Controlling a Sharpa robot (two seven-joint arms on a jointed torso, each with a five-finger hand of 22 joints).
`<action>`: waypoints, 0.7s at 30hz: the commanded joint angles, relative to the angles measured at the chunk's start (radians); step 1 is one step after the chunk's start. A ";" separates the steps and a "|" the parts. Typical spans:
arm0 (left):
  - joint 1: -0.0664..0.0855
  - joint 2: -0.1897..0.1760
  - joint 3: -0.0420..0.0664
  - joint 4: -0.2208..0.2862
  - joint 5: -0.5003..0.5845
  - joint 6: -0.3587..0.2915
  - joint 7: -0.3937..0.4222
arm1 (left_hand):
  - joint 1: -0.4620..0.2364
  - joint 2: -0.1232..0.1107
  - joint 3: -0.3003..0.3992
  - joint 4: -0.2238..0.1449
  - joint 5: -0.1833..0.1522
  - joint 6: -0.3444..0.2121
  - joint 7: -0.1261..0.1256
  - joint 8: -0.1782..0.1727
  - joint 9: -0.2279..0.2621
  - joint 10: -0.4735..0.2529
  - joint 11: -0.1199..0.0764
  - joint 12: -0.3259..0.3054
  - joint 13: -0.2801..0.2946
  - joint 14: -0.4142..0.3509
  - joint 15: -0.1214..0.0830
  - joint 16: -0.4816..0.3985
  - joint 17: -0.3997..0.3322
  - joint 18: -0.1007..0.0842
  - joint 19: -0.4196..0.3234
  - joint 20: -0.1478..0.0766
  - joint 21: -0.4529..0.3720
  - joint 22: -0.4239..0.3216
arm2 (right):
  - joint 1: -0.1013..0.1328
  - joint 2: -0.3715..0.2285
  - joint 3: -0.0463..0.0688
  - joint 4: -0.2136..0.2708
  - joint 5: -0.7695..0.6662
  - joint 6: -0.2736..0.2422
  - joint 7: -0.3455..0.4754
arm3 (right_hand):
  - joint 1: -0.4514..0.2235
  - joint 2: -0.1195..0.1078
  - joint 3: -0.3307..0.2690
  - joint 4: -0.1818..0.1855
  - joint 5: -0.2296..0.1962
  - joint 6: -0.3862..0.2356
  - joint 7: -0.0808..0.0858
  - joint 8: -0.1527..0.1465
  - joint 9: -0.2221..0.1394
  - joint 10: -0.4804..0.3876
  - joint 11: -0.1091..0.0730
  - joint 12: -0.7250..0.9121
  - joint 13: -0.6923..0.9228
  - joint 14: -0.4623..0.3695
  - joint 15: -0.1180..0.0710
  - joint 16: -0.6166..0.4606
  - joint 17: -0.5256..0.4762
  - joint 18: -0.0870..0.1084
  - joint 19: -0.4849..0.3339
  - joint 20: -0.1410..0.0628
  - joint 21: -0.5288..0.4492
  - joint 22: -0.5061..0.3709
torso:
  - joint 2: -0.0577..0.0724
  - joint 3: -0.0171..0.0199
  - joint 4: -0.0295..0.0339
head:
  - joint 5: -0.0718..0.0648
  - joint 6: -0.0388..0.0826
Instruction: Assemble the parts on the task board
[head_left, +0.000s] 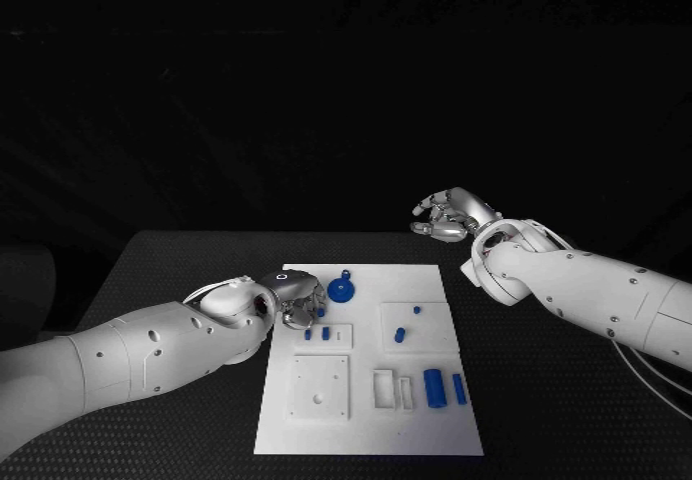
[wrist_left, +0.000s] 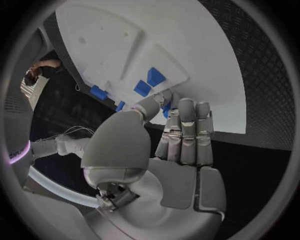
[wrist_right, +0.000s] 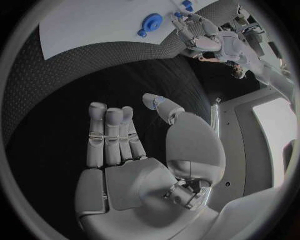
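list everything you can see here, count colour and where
task board: one, white, middle of the table
table: one, black, under the board
round part: one, blue, board's far edge
small parts: several, blue, mid-board by the left hand
long parts: two, blue, lying flat on the board's near right
left hand: silver, at the board's left edge, whether it holds anything cannot be told
right hand: silver, raised beyond the board's far right corner, holding nothing

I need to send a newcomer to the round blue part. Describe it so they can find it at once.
Start at the white task board in the middle of the black table. Go to its far end, just past the left hand. There lies the round blue part, a disc with a short stem pointing away from the robot; the other blue parts are small blocks or straight bars.
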 joint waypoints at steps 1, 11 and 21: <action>-0.002 -0.003 -0.001 0.006 0.002 -0.011 0.003 | 0.003 -0.010 0.001 0.003 0.000 -0.008 0.001 -0.002 -0.001 0.005 -0.002 -0.004 0.001 0.002 0.001 0.003 0.001 0.006 0.008 -0.035 0.003 0.019 | -0.001 0.000 0.000 0.000 -0.003 0.010 0.008 | 0.002 0.009 -0.001 -0.002 0.005 -0.001 0.007 0.004 0.002 -0.007 0.000 0.006 -0.001 -0.007 0.001 0.003 -0.001 0.051 0.006 -0.001 -0.007 0.019 | 0.000 0.0002 0.0000 | 0.000 -0.001; -0.003 -0.008 0.000 0.011 0.002 -0.023 0.003 | 0.006 -0.010 0.003 0.003 0.000 -0.008 0.004 -0.002 -0.001 0.007 -0.002 -0.004 0.003 0.004 0.000 0.004 0.002 0.007 0.009 -0.036 0.003 0.019 | -0.001 -0.001 0.000 0.000 -0.003 0.010 0.008 | 0.002 0.009 -0.002 -0.002 0.005 -0.001 0.007 0.004 0.002 -0.007 0.000 0.006 -0.002 -0.007 0.001 0.003 -0.001 0.051 0.006 -0.001 -0.007 0.019 | 0.000 0.0005 0.0001 | 0.000 -0.001; -0.003 -0.012 0.002 -0.003 0.002 -0.045 -0.004 | 0.009 -0.017 0.004 0.005 0.001 -0.023 0.003 -0.007 -0.006 0.006 -0.001 -0.006 0.004 0.004 0.000 0.002 0.002 0.006 0.010 -0.036 0.002 0.018 | -0.002 -0.001 0.000 -0.001 -0.003 0.012 0.008 | 0.002 0.009 -0.001 -0.002 0.005 -0.001 0.007 0.004 0.001 -0.007 0.000 0.006 -0.002 -0.007 0.001 0.004 -0.002 0.051 0.006 -0.001 -0.007 0.019 | 0.000 0.0006 -0.0003 | 0.001 0.000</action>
